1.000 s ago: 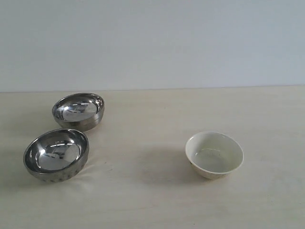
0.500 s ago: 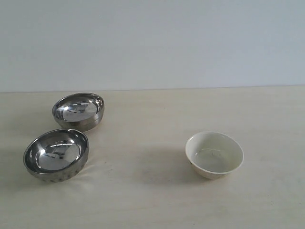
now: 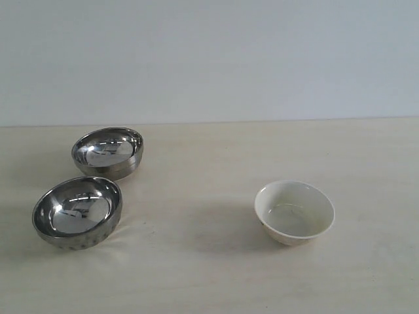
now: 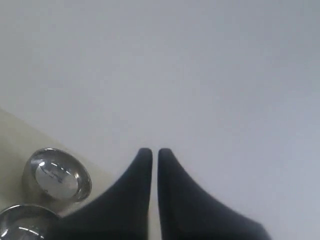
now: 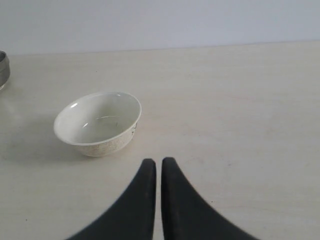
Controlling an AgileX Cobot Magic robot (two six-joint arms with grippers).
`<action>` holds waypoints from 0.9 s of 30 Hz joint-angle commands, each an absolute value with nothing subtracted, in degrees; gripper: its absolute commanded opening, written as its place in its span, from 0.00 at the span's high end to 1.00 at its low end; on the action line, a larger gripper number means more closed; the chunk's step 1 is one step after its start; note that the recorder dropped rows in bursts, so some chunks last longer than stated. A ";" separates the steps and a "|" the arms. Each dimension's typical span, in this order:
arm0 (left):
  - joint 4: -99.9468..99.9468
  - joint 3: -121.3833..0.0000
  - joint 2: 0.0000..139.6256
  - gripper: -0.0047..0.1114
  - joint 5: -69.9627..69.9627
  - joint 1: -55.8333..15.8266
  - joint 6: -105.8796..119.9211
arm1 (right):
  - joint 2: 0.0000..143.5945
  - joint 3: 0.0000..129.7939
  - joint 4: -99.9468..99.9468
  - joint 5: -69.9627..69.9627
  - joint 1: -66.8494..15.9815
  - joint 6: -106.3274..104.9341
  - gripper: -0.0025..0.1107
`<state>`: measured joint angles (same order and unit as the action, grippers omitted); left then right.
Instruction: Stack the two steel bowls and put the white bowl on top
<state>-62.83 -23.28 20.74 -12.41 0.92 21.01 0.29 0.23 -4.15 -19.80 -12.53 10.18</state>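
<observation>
While left gripper [image 4: 155, 152] and right gripper [image 5: 158, 162] both have fingers together on nothing, we see far steel bowl [image 3: 107, 152] & near steel bowl [image 3: 77, 211] just beside each other toward tabletop [image 3: 196, 268] left edge, both empty, unstacked; white bowl [image 3: 294, 212] empty, well apart toward right edge.

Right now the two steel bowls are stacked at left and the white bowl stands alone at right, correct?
No: the exterior view shows the two steel bowls unstacked, beside each other at left. The white bowl stands alone at right.
</observation>
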 commanded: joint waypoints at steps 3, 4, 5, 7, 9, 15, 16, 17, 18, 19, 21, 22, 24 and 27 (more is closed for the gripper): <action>-61.38 -45.21 49.22 0.93 -30.95 0.67 36.02 | 0.00 0.00 -4.59 -19.58 -12.48 10.15 0.98; -59.99 -48.02 52.69 0.93 -33.10 0.67 35.66 | 0.00 0.00 -4.59 -19.58 -12.48 10.15 0.98; -58.12 -51.92 57.43 0.93 -35.62 0.80 32.83 | 0.00 0.00 -4.59 -19.58 -12.48 10.15 0.98; -55.17 -56.87 63.65 0.93 -37.26 0.80 27.82 | 0.00 0.00 -4.59 -19.58 -12.48 10.15 0.98; -50.94 -61.62 69.03 0.93 -37.71 0.80 24.36 | 0.00 0.00 -4.59 -19.58 -12.48 10.15 0.98; -32.40 -72.07 83.57 0.80 -37.26 0.80 13.94 | 0.00 0.00 -4.59 -19.58 -12.48 10.15 0.98; -29.26 -73.64 85.95 0.72 -37.26 0.80 11.77 | 0.00 0.00 -4.59 -19.58 -12.48 10.15 0.98; -26.90 -75.22 88.24 0.62 -37.40 0.80 9.96 | 0.00 0.00 -4.59 -19.58 -12.48 10.15 0.98; -25.27 -76.40 90.09 0.54 -37.58 0.80 8.94 | 0.00 0.00 -4.59 -19.58 -12.48 10.15 0.98; -24.61 -77.92 92.36 0.45 -37.92 0.80 8.40 | 0.00 0.00 -4.59 -19.58 -12.48 10.15 0.98; -24.51 -81.05 97.03 0.37 -38.76 0.80 7.83 | 0.00 0.00 -4.59 -19.58 -12.48 10.15 0.98; -24.51 -82.60 99.39 0.37 -38.98 0.80 7.66 | 0.00 0.00 -4.59 -19.58 -12.48 10.15 0.98; -24.21 -85.30 104.16 0.40 -39.76 0.80 7.66 | 0.00 0.00 -4.59 -19.58 -12.48 10.15 0.98; -24.21 -88.09 110.18 0.41 -39.79 0.80 7.66 | 0.00 0.00 -4.59 -19.58 -12.48 10.15 0.98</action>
